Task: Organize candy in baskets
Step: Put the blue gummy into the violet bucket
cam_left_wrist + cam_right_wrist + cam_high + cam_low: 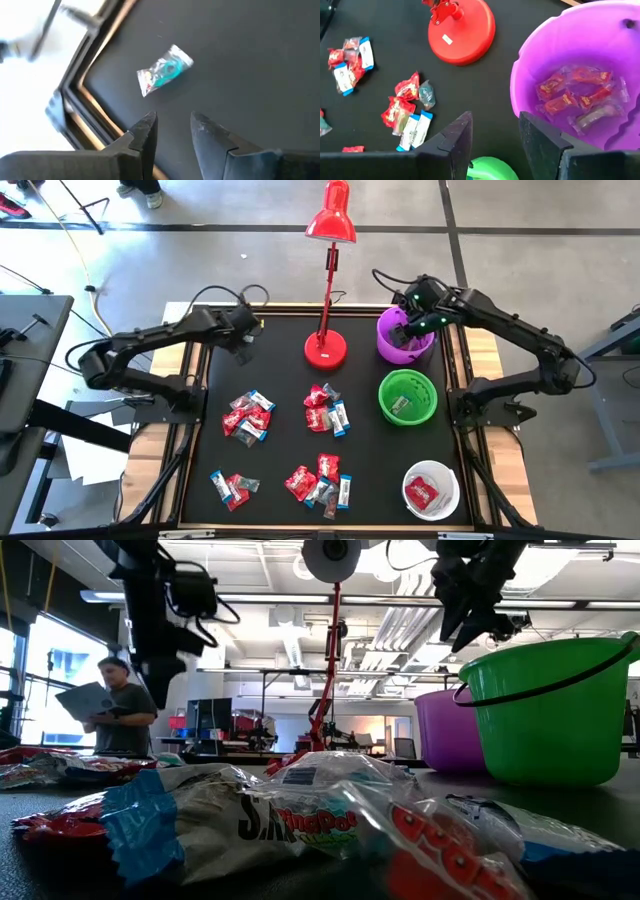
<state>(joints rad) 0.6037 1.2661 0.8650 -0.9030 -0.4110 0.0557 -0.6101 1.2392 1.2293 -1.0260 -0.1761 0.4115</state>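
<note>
Jaws parted and empty, the left gripper (172, 132) hangs over the bench's (285, 365) 10 o'clock corner, a lone teal-marked candy (165, 75) just ahead toward 12 o'clock, its long axis slanting 2-to-8, nearer than the empty right gripper (492, 132) beside the purple basket (530, 65).

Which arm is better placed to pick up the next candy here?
Left. The left gripper hovers open above a lone candy near the table's far left corner. The right gripper is over the purple basket, empty, far from loose candy.
</note>
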